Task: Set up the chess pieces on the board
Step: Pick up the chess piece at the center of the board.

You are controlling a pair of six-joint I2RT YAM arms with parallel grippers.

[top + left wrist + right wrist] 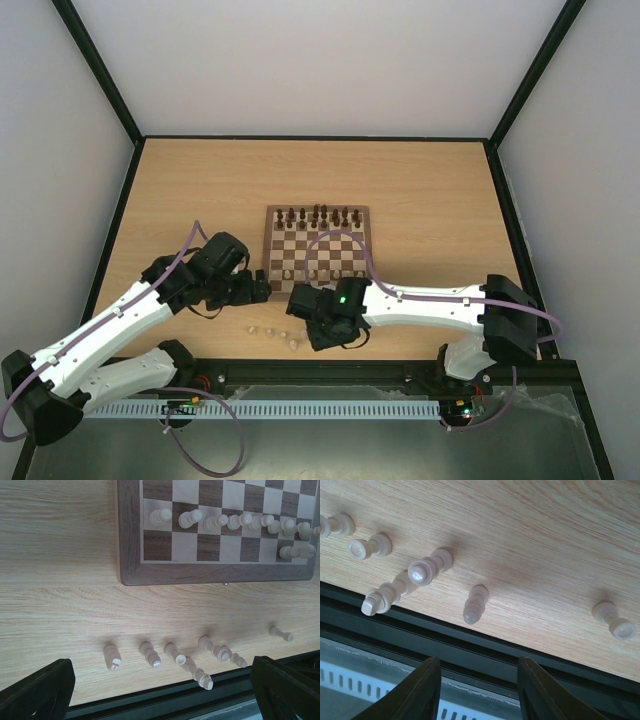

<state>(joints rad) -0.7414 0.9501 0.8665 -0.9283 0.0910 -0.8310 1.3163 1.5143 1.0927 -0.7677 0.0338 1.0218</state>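
Chessmen (150,654) of the cream set are sitting loose on the tabletop (60,595), strung in a ragged row just ahead of the left hand (160,690), within the span of its two dark fingers (37,690). That hand is hanging released, its fingers spreading wide with nothing between them. Farther ahead of it the board (131,540) is lying flat, its mid-brown border facing the hand. Cream pawns (190,517) are standing in a line along the second row of squares, with one more cream piece (297,551) on the nearest row, off toward the right of the wrist view. The right hand (477,680) is hovering by the same loose group, likewise released, its fingers (422,692) parting around bare air. One chessman is sitting just ahead of the gap, others are clustering ahead and to the left in its wrist view, and a single one is standing apart to the right. A black rail (470,645) is running between that hand and the pieces. In the overhead view the dark chessmen (318,215) are filling the board's far rows, well beyond both hands.
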